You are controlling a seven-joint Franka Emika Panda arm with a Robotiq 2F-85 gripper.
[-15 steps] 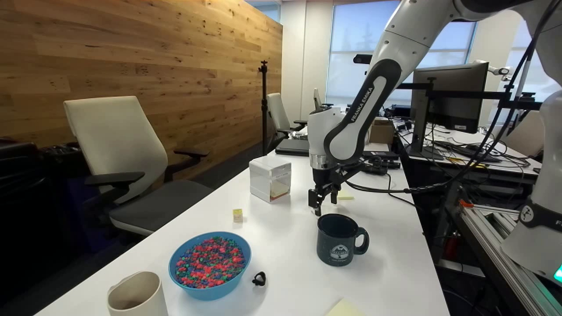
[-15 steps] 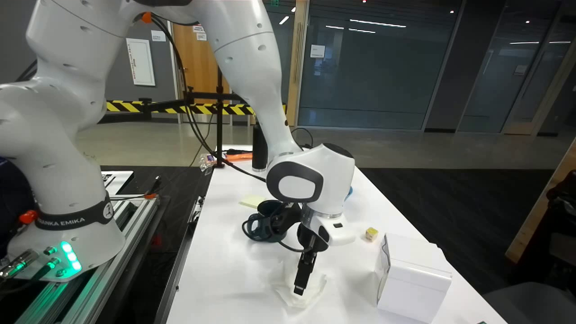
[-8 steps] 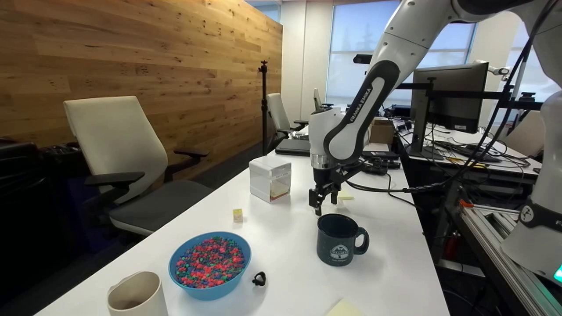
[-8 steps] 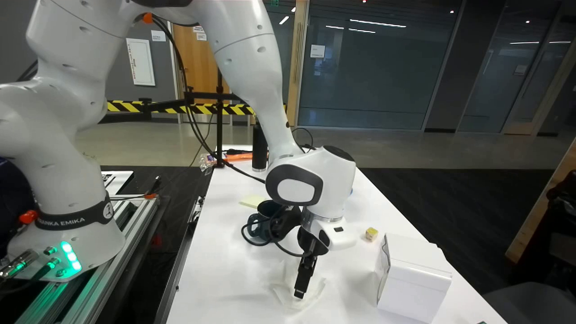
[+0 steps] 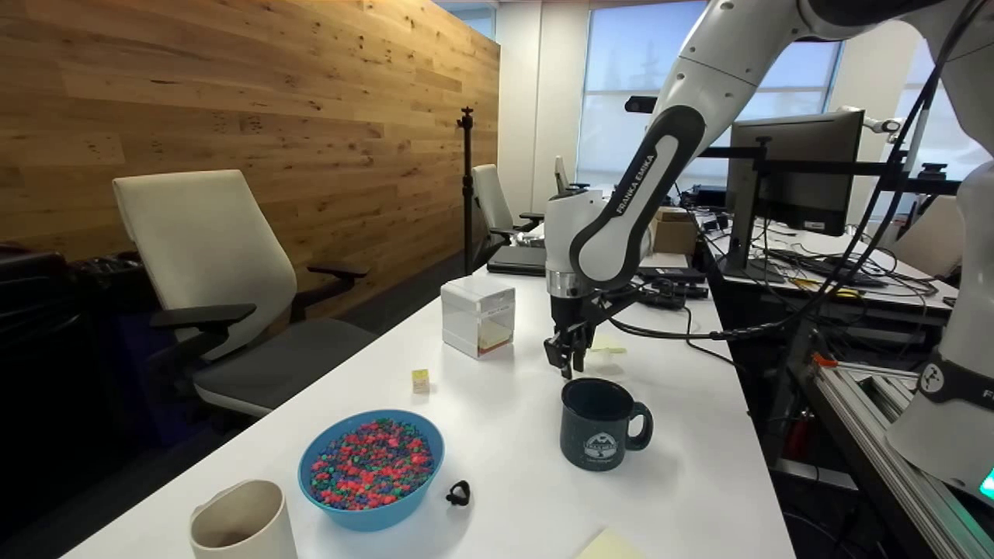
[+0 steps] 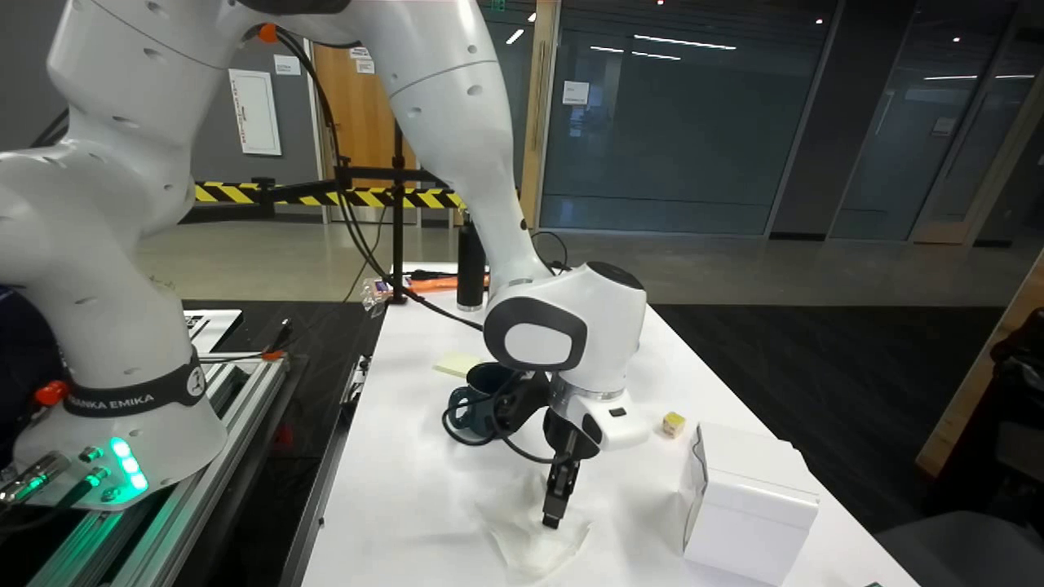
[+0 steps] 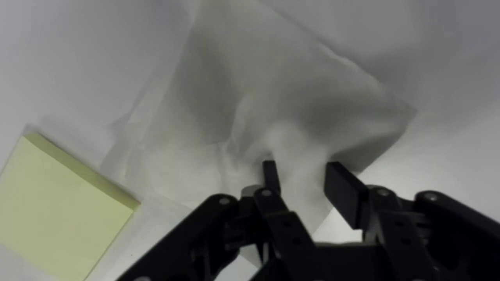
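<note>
Black two-finger claw [image 7: 300,166] has its jaws kinda apart around a fold of crumpled white tissue [image 7: 258,89] on the white tabletop [image 7: 74,58], square yellow sticky-note pad [image 7: 58,207] at the tissue's 8 o'clock (wrist view).

A blue bowl [image 5: 388,519] of colored bits [image 5: 373,466] stands between a beige cup [image 5: 276,543] and a dark mug [image 5: 592,427].

The tissue [image 7: 269,105] looks like thin, matt, wrinkled paper, the table [image 5: 509,435] smooth and slightly glossy, the bowl [image 5: 373,520] smooth plastic, the wall [image 5: 311,116] grained wood.
</note>
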